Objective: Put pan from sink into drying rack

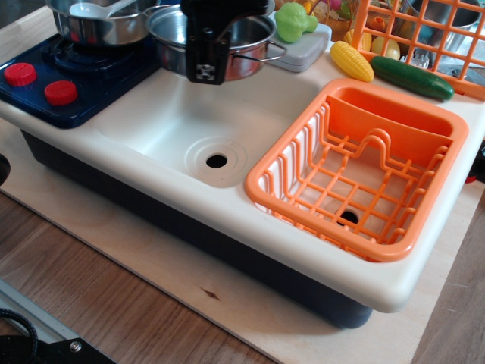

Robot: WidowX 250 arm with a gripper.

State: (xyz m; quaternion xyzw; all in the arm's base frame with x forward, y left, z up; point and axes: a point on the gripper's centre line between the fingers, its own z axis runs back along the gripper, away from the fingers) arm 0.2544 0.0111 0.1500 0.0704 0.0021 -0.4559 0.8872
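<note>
Gripping the near rim of the shallow round shiny stainless-steel pan [246, 39], the black robot gripper [206, 70] is holding it up in the air above the far edge of the cream-white moulded plastic sink basin [151, 121]. Jaws are sitting closed on the pan's rim, black fingers hanging down over its near wall. Pan is hanging clear of the basin floor, roughly level, one wire loop handle poking out to the right. Basin's round drain hole [217, 161] is showing near the front edge. Bright orange plastic rectangular drying rack [424, 220] is sitting in the right half of the counter, touching the basin's right edge, well apart from the pan. Taller steel pot [98, 23] is sitting on the dark blue toy stove [68, 64] at the far left corner, just beside the pan. Yellow plastic corn cob [352, 61] and dark green plastic cucumber [411, 77] are lying along the far edge behind the rack.
</note>
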